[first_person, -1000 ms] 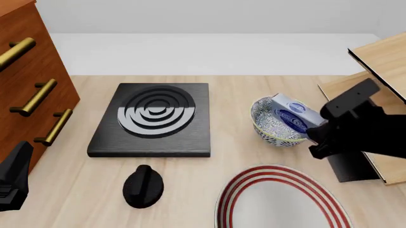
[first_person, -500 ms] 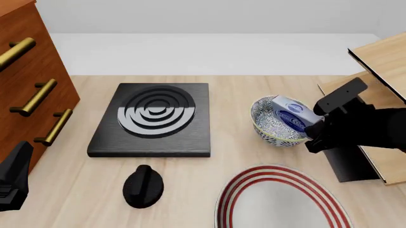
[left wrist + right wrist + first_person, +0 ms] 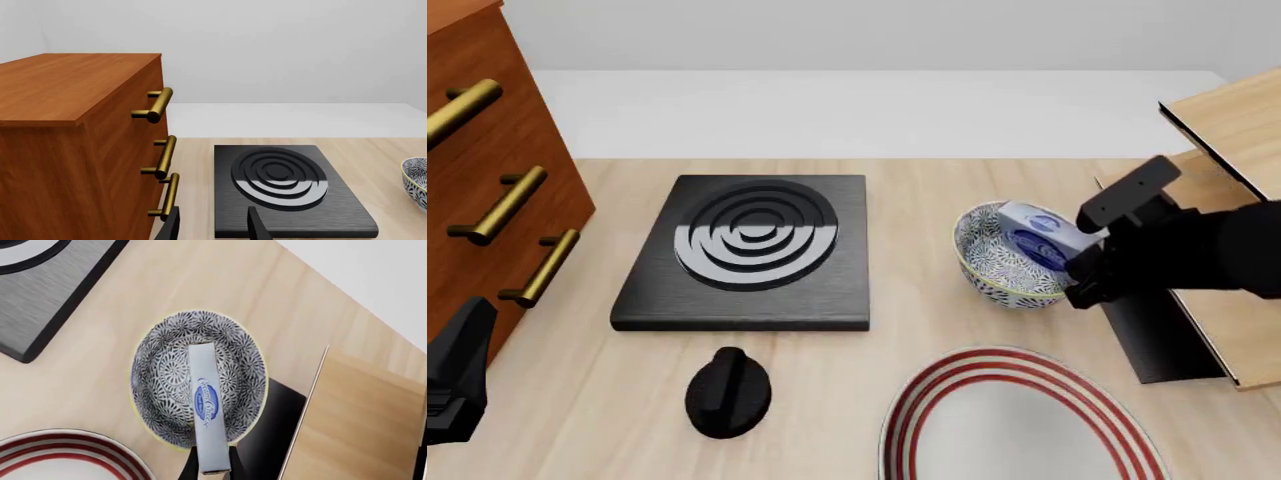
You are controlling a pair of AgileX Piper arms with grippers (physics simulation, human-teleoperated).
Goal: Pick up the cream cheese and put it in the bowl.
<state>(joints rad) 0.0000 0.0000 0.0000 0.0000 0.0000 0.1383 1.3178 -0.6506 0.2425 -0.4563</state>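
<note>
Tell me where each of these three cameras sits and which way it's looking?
Front view: fixed above and behind the arms, looking forward and down at the table; shows both arms, the right gripper holding the cream cheese over the bowl.
Left wrist view: behind the left gripper, facing the cabinet and stove.
Right wrist view: looks straight down its fingers at the cream cheese and bowl.
Shared: the bowl appears in all three.

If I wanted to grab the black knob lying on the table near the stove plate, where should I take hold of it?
Judging by its shape, grip the raised ridge across the black knob, jaws closing on its two flat flanks, coming straight down from above. The round base lies flat on the table, so its edge offers little purchase.
</note>
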